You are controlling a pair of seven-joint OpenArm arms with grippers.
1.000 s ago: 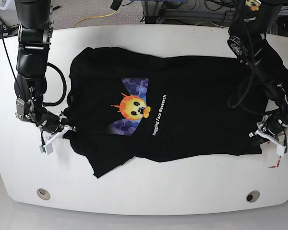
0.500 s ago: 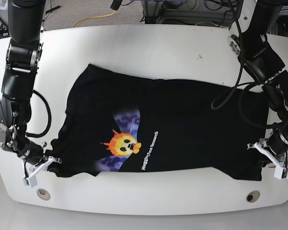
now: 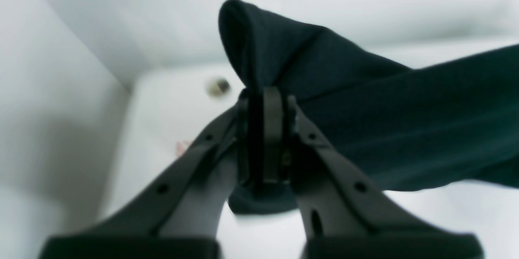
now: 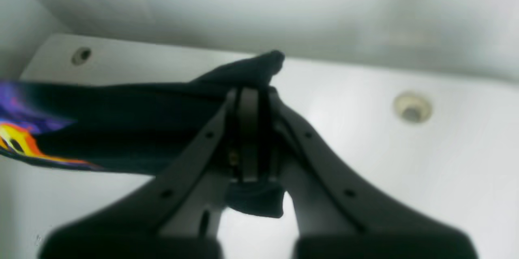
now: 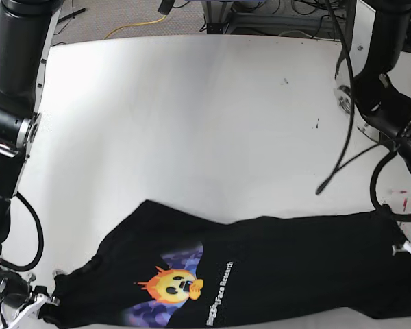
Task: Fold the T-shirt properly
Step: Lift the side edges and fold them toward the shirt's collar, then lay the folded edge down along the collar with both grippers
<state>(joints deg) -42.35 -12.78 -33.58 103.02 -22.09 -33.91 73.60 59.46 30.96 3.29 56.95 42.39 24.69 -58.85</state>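
T-shirt (image 5: 288, 264): black knit cloth, matt, soft folds, printed face smooth and bright | table (image 5: 192, 116): white, smooth, faint sheen, few dark specks | left gripper (image 3: 265, 137): matt grey plastic fingers | right gripper (image 4: 248, 137): same matt plastic | cables (image 5: 342, 137): black, slightly glossy

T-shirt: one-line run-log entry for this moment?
stage: lifting into the air | T-shirt: print up, pulled taut | left hand: shut on hem corner | right hand: shut on shoulder corner | table: far side bare
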